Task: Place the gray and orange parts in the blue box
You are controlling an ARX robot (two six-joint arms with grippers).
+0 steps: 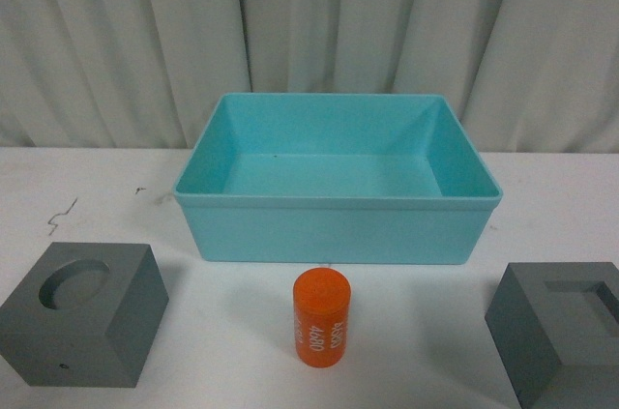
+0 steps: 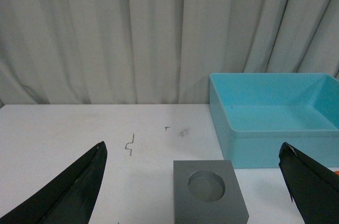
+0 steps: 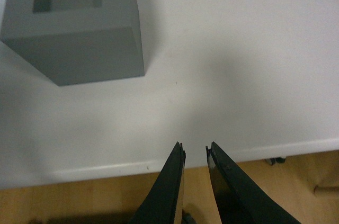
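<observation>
The blue box (image 1: 334, 230) stands empty at the middle back of the white table; it also shows in the left wrist view (image 2: 275, 144). The gray cube with a round recess (image 1: 82, 312) sits front left and shows in the left wrist view (image 2: 209, 192). My left gripper (image 2: 193, 152) is open, its jaws wide on either side of that cube and short of it. The gray cube with a square recess (image 1: 561, 327) sits front right and shows in the right wrist view (image 3: 74, 23). The orange cylinder (image 1: 321, 318) stands upright between the cubes. My right gripper (image 3: 195, 149) is shut and empty over the table's edge.
Gray pleated curtains (image 1: 309, 32) hang behind the table. Small dark scuff marks (image 1: 60, 216) lie on the table at the left. In the right wrist view the white table edge (image 3: 106, 168) meets a wooden floor (image 3: 79, 203).
</observation>
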